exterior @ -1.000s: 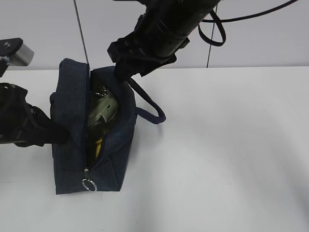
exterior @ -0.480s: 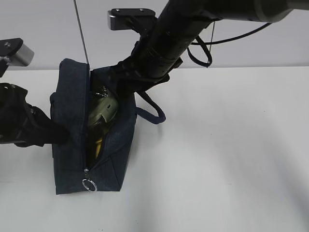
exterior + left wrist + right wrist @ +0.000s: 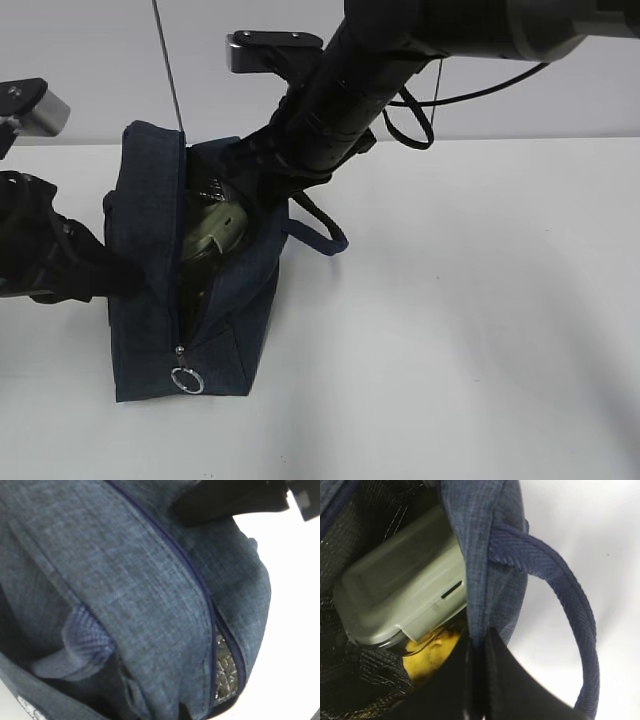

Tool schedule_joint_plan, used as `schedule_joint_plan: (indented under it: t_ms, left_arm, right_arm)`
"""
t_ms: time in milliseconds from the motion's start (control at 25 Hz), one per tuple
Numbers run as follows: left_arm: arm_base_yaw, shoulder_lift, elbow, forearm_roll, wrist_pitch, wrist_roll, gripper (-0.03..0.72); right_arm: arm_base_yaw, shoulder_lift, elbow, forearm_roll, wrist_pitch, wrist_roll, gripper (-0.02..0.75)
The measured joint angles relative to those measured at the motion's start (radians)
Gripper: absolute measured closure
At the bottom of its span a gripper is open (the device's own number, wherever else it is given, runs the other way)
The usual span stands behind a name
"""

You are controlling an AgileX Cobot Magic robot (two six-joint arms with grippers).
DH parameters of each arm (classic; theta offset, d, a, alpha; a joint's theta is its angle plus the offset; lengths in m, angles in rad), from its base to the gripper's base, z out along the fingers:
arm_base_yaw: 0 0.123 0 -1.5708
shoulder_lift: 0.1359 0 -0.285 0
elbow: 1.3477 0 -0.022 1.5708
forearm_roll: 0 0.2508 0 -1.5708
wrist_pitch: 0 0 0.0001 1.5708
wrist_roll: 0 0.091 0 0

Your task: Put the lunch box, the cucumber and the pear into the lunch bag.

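The navy lunch bag [image 3: 150,300] stands on the white table with its zipper open. Inside it the lunch box [image 3: 405,587] lies tilted, sage-green lid up, also seen as the lunch box [image 3: 212,232] from outside. Under it the yellow pear [image 3: 431,654] shows. The cucumber is hidden. My right gripper [image 3: 477,652] is shut on the bag's right wall, one finger inside and one outside; it reaches down as the right gripper [image 3: 258,192]. My left gripper [image 3: 132,282] presses into the bag's left side, where bunched lunch bag fabric [image 3: 150,605] fills its view.
The bag's looped strap handle [image 3: 567,607] hangs out to the right over the table [image 3: 480,300]. A silver ring pull [image 3: 186,381] sits at the zipper's near end. Silvery lining [image 3: 225,667] shows along the opening.
My right gripper has come down onto the bag's right wall and closed on it. The yellow pear has dropped out of sight in the exterior view. The left arm has not moved.
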Motion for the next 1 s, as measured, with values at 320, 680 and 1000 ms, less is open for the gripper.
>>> schedule_joint_plan:
  t_ms: [320,680,1000]
  left_arm:
    - [-0.001,0.017,-0.001,-0.013,-0.008,-0.024,0.687]
    - [-0.006,0.066,-0.031,-0.046,-0.027,-0.027,0.687]
    - [-0.009,0.15,-0.163,0.007,0.047,-0.099,0.687]
  right_arm:
    - [-0.057,-0.026,0.0,-0.022,0.062,0.038,0.732]
    - [-0.083,-0.099,0.082,-0.079,0.07,0.052,0.733]
    - [-0.09,-0.165,0.17,-0.138,0.041,0.084,0.733]
